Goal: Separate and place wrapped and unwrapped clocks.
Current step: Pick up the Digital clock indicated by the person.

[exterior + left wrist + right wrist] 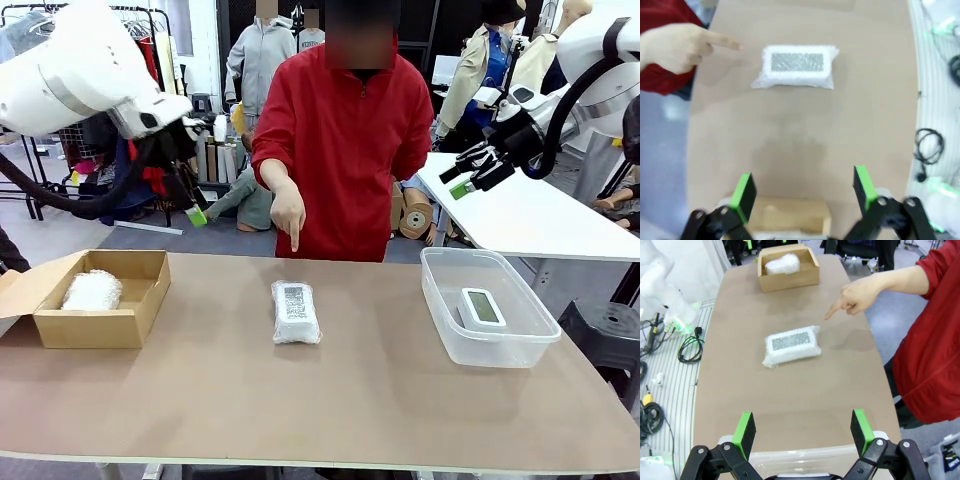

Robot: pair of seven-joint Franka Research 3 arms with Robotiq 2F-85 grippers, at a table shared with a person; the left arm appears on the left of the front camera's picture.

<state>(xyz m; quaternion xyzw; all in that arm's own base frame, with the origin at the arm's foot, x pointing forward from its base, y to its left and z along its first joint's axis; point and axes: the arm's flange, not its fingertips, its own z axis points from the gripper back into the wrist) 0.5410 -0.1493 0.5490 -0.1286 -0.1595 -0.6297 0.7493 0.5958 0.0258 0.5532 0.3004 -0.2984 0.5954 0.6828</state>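
Listing from the robot's left, sorting station, three clocks.

- Left end effector: fingers spread wide, empty, raised well above the surface.
- Cardboard box: directly beneath the left end effector. It holds one bubble-wrapped clock with no label showing.
- Labelled wrapped clock: lies flat and loose on the surface, ahead of the left end effector and well below it. In the left wrist view its long axis runs parallel to the line between the two fingers. By my reading, a grasp from here would span its length, and a quarter turn of the wrist would put the pads across the narrow sides.
- Person's hand: index finger pointing down at the labelled wrapped clock, near it but not touching.
- Clear plastic bin: directly beneath the right end effector. It holds the bare white clock, screen up.
- Right end effector: fingers spread wide, empty, raised. The labelled wrapped clock lies ahead of it and a little to its left.

Nearer arm, judged from the front view: the left, which also hangs over the box of wrapped stock.
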